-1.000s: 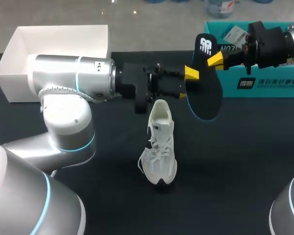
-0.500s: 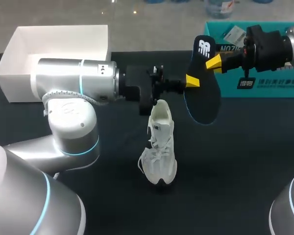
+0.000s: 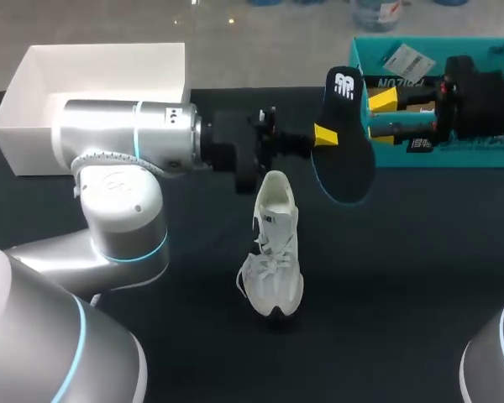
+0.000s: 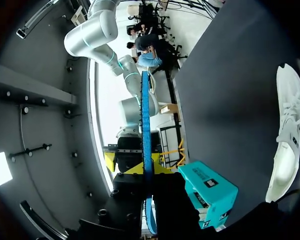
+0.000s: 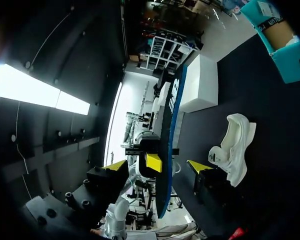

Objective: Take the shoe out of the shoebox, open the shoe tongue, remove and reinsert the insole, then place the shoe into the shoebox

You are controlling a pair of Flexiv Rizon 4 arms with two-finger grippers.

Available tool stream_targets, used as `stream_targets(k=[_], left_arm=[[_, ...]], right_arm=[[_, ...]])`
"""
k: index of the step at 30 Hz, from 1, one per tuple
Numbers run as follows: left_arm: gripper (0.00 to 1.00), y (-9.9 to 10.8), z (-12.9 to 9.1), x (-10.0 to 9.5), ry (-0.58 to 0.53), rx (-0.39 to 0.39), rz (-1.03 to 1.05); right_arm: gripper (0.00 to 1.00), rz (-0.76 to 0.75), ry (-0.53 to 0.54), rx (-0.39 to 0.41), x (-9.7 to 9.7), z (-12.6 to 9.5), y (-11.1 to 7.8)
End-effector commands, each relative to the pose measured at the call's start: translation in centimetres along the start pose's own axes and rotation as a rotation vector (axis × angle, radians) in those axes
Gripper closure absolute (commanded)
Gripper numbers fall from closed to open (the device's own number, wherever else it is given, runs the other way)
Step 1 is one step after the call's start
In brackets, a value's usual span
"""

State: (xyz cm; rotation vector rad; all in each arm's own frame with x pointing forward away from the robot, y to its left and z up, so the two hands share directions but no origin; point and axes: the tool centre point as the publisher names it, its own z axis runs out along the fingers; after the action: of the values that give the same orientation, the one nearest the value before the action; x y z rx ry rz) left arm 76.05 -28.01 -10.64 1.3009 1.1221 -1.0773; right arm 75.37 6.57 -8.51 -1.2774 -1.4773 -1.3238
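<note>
A dark insole (image 3: 346, 151) with a blue edge hangs in the air above the table, held on its left edge by my left gripper (image 3: 323, 134), which is shut on it. In the left wrist view the insole (image 4: 145, 130) shows edge-on, running out from that gripper (image 4: 149, 200). My right gripper (image 3: 378, 116) stands open at the insole's right side. In its own view the right gripper (image 5: 157, 167) has its yellow tips well apart on either side of the insole (image 5: 169, 125), not touching it. The white shoe (image 3: 273, 243) stands on the table below, also seen as the shoe (image 5: 232, 145) and the shoe (image 4: 290, 135).
The teal shoebox (image 3: 454, 151) sits at the back right, just behind my right gripper. A white open box (image 3: 34, 101) stands at the back left, behind my left arm. The table is covered in dark cloth.
My left gripper has shut on the insole's left edge. My right gripper then opened, let the insole go and drew back a little to the right.
</note>
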Motion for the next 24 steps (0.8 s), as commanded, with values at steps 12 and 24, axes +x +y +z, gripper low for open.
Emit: stream_targets(k=[12,24], left_arm=[[1.00,0.4,-1.4,0.0,0.007,-0.018,-0.015],[1.00,0.4,-1.3,-0.2,0.037,-0.012,-0.023]], right_arm=[[0.00,0.041,-0.004,-0.150,0.0,-4.7,-6.1],[0.00,-0.054,-0.032,-0.156,1.4,-5.8,-5.2]])
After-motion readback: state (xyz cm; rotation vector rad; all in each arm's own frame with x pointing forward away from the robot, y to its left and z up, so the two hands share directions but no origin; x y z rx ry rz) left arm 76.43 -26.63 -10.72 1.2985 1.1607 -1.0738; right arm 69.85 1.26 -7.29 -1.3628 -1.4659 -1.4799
